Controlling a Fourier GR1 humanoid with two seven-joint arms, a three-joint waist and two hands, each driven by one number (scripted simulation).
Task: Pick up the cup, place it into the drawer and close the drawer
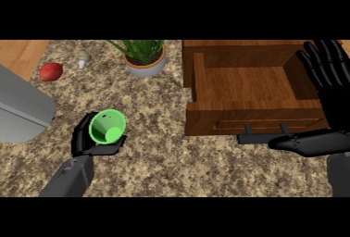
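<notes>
The left hand (92, 139) is curled round the green cup (108, 126), tipped on its side with its mouth showing, and I think it is lifted a little off the table (171, 166), though that is hard to tell from above. The wooden drawer (254, 121) is pulled open at the right and nothing shows inside it, and the right hand (327, 60) rests by its right side with fingers spread. So the picking up looks done; the cup must go right into the drawer, and then the drawer must be pushed shut.

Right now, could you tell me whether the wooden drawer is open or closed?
Open. The drawer is pulled out over the counter, its bare wooden floor showing from above, nothing inside. The green cup is outside it, in the left hand.
</notes>
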